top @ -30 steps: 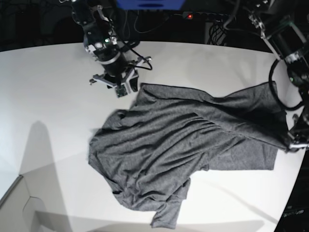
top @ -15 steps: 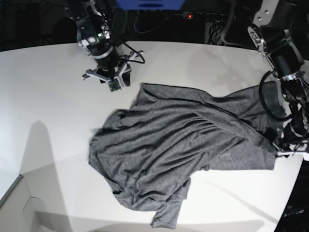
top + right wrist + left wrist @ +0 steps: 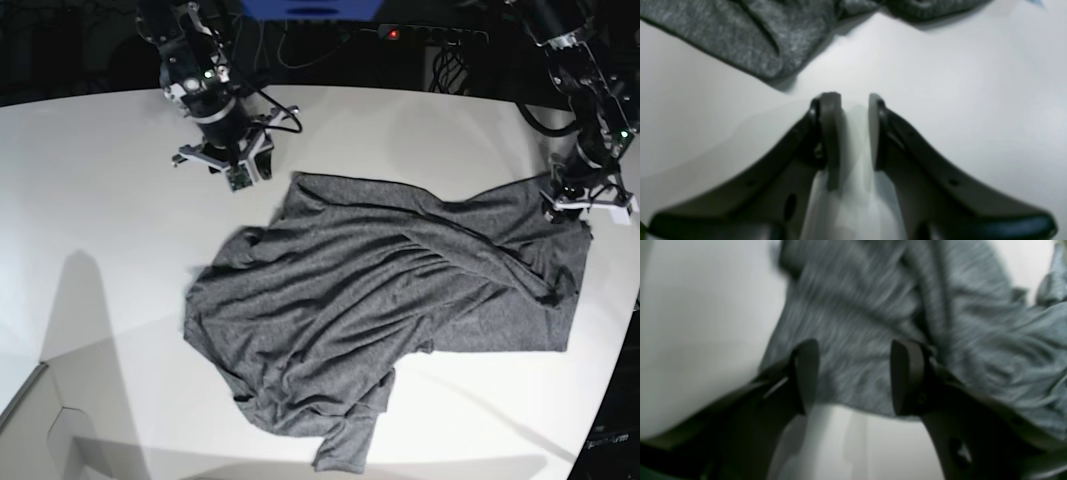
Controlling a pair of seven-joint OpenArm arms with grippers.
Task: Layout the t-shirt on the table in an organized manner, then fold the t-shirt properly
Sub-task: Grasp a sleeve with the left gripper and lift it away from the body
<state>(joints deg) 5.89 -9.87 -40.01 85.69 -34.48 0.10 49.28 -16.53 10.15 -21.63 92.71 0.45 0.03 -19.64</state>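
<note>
1. No words, labels, brand names, numbers or signs can be read in any view.
2. The t-shirt [image 3: 400, 290] is plain grey, with no print.

The t-shirt [image 3: 400, 300] is a heathered charcoal-grey jersey, plain and unprinted, thin and full of wrinkles. It lies crumpled on the desk [image 3: 100, 200], spread across the middle and the right side of the white top in the base view. The fabric is bunched, with diagonal creases running through its middle and one layer folded over another on the right. One part trails down toward the near edge, ending in a narrow flap. Another part reaches to the far right, close to the curved rim. The desk is smooth, plain white and far larger than the shirt, bare on its far left.
</note>
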